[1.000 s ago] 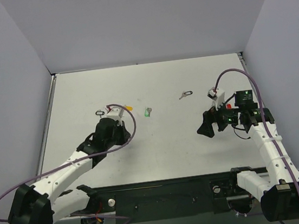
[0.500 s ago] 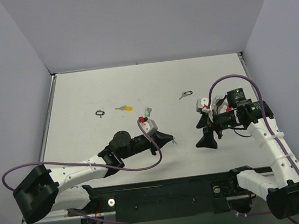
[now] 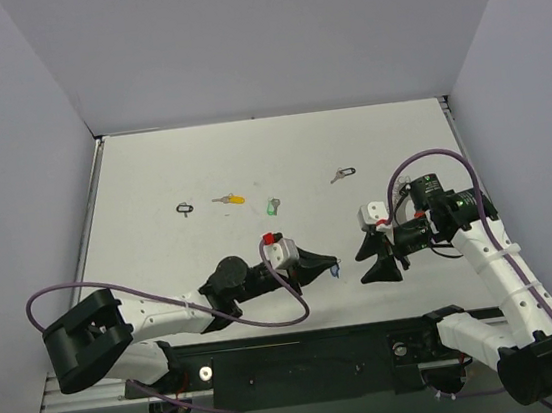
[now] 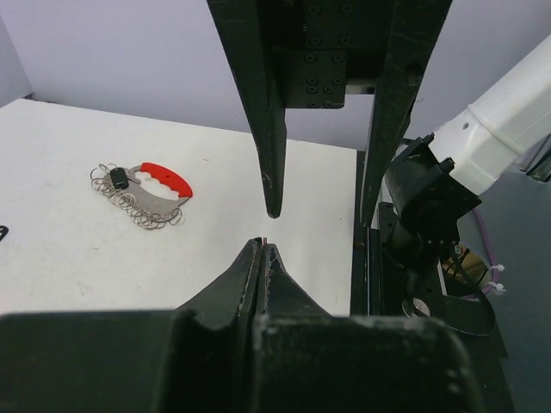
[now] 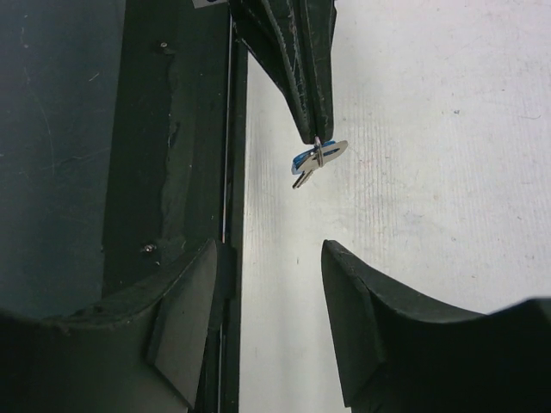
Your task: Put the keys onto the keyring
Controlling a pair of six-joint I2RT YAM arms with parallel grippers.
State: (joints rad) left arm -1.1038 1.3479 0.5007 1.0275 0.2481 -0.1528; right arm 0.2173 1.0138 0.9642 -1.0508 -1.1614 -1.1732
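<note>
Above the white desk [image 3: 152, 181], by its near edge, we see the black right claw [image 3: 365, 263] with jaws apart. It faces the black left claw [image 3: 335, 266], which is clamped on a small silver blue-tagged key [image 5: 317, 157]. The silver beaded red-tagged keyring [image 4: 146, 185] lies flat on the desk, apart from both.

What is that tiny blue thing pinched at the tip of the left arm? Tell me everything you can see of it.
It is a small key: a flat silver metal head and short blade, with a blue plastic tag. The left gripper has its jaws shut on its top end, so it dangles from their tips above the white table. The right gripper faces it, jaws open, not touching.
</note>
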